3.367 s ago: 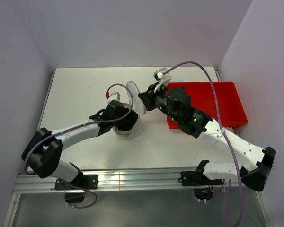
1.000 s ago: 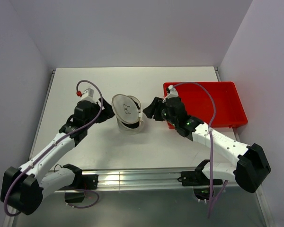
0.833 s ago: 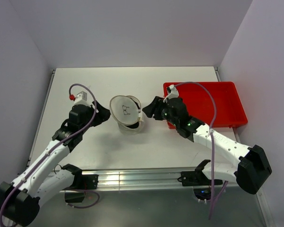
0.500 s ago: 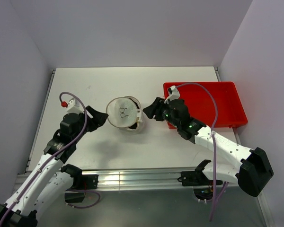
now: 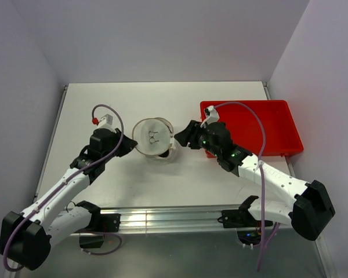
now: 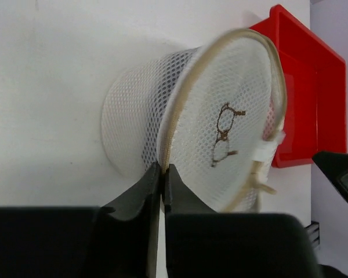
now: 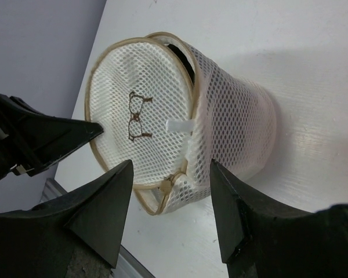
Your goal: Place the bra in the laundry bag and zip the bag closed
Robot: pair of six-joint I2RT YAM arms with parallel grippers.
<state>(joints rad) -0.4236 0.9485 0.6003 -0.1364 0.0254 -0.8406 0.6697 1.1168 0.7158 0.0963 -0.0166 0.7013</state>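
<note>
Laundry bag (image 5: 153,142) sat near the middle of a white matte table (image 5: 93,104), with pale plain walls (image 5: 162,40) on three sides and a red plastic bin (image 5: 261,124) to its right. It was a translucent white mesh cylinder. The round flat lid (image 7: 139,116) had tan zip edging and a small dark mark. Left gripper (image 6: 163,171) was pinched onto the lid's rim. Right gripper (image 7: 171,165) was spread wide at the bag's side; contact could not be determined.

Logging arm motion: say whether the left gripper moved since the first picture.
Yes. The left gripper went left, away from the red bin, to the laundry bag's left rim.
</note>
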